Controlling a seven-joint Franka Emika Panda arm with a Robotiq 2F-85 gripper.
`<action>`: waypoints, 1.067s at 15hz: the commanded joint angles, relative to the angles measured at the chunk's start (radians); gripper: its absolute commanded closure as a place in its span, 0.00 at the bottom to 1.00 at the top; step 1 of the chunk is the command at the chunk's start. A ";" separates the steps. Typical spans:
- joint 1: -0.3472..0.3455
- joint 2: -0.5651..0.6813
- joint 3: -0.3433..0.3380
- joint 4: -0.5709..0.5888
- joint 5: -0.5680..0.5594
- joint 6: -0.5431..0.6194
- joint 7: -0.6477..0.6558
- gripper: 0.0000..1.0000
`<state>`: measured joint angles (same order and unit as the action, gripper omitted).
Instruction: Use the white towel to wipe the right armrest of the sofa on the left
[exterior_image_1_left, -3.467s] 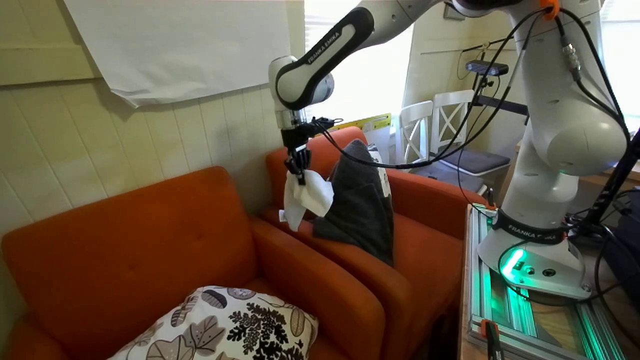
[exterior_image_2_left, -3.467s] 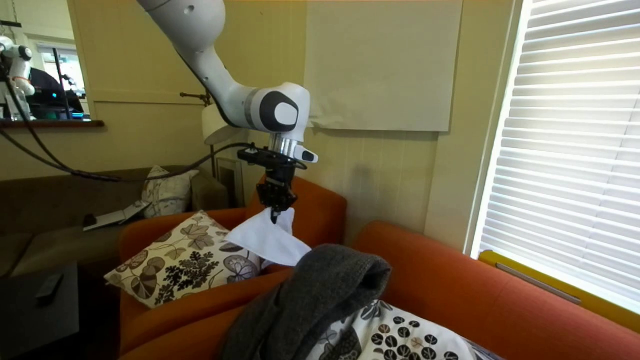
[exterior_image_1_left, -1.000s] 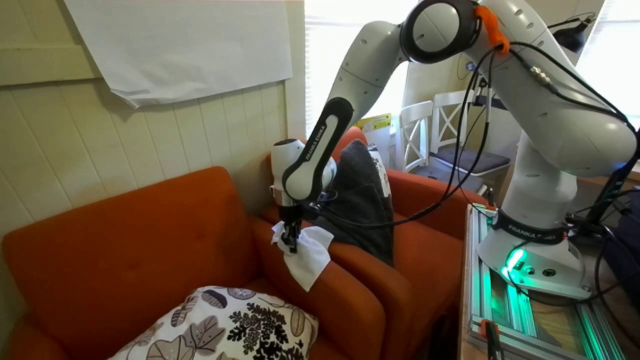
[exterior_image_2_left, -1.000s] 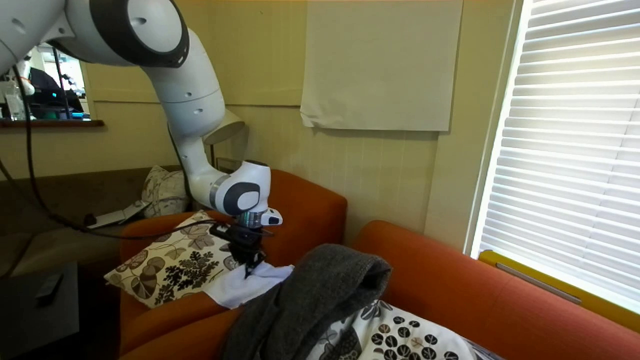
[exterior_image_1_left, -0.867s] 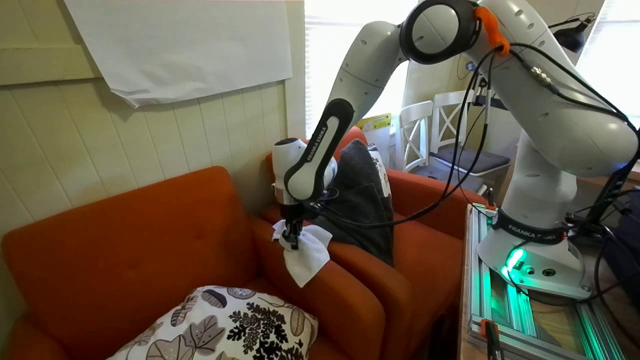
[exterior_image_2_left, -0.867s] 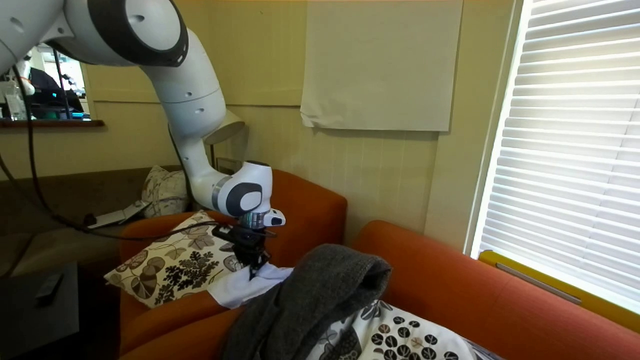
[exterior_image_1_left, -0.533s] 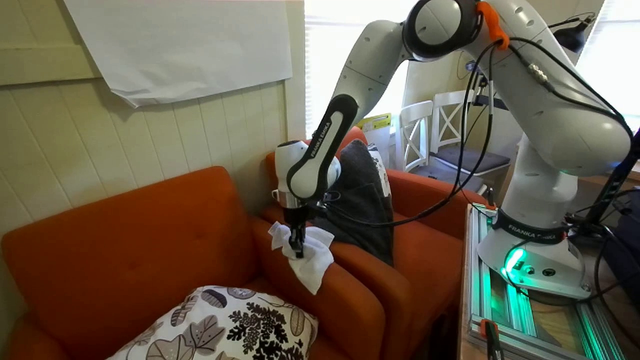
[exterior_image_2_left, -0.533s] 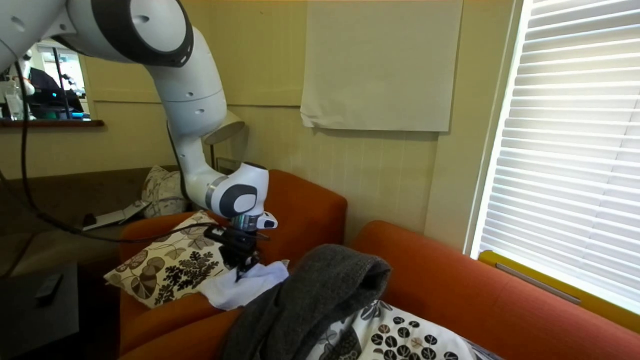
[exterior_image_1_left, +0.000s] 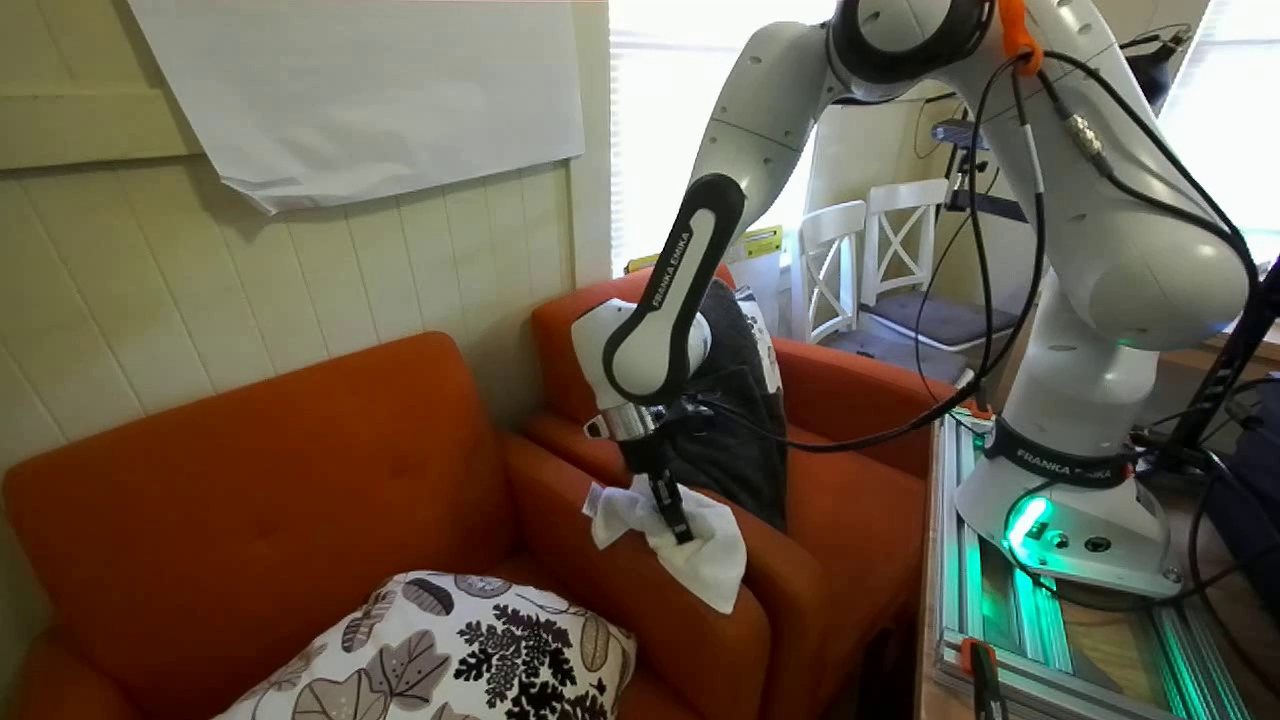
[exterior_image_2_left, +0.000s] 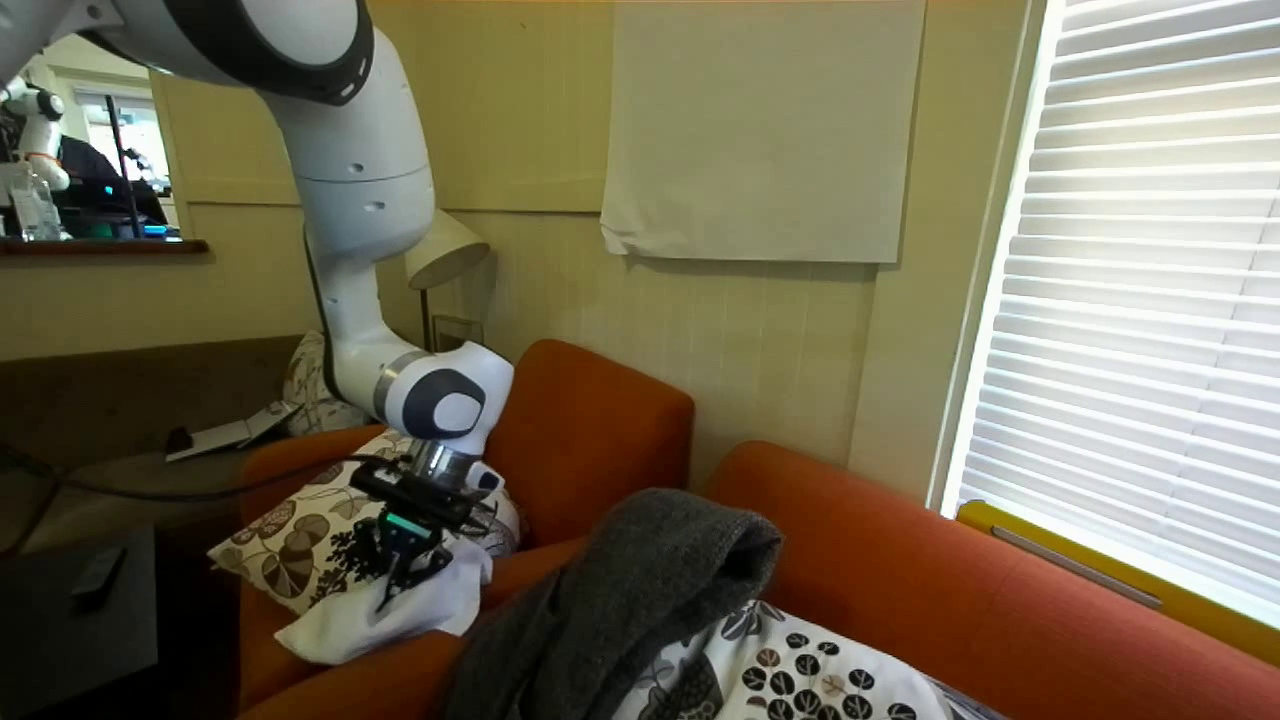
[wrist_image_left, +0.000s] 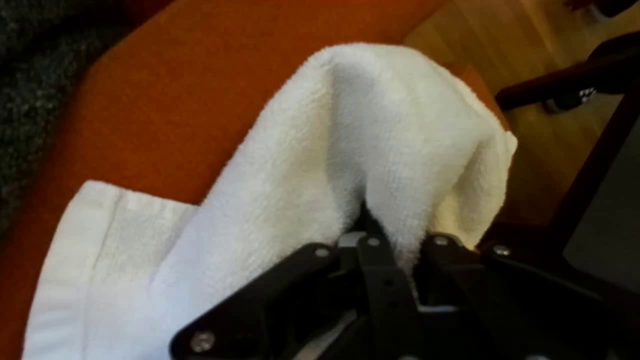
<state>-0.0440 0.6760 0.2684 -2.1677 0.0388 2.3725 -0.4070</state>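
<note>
Black two-finger gripper (exterior_image_1_left: 681, 534): we see it pinching a soft white towel (wrist_image_left: 280, 200) between its fingers. It leans a little, and its tips point down.
Towel: we find it right at the tips of the gripper, all bunched up where the fingers squeeze it. It spreads out on both sides of them. In the wrist view, a flat end with a sewn edge pokes out to one side.
Rounded orange cloth armrest (exterior_image_1_left: 560, 510): we see it just under the gripper, with the towel lying on it. It is part of an orange cloth sofa (exterior_image_1_left: 260, 480).
White pillow with dark leaf shapes (exterior_image_1_left: 450, 650): we see it on that sofa, to one side of the gripper.
Fuzzy dark grey blanket (exterior_image_2_left: 640, 600): we spot it on the gripper's other side, on a second orange cloth sofa (exterior_image_1_left: 860, 545).
White robot arm with black bands (exterior_image_1_left: 760, 120): we see it above the gripper, joined to it.
</note>
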 joint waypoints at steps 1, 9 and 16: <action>0.000 -0.004 -0.001 -0.031 0.008 -0.043 -0.047 0.97; 0.012 -0.003 -0.021 0.024 0.053 0.132 0.058 0.97; 0.075 -0.004 -0.136 0.086 0.026 0.289 0.284 0.97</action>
<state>-0.0124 0.6714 0.1850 -2.1134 0.0728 2.6341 -0.2186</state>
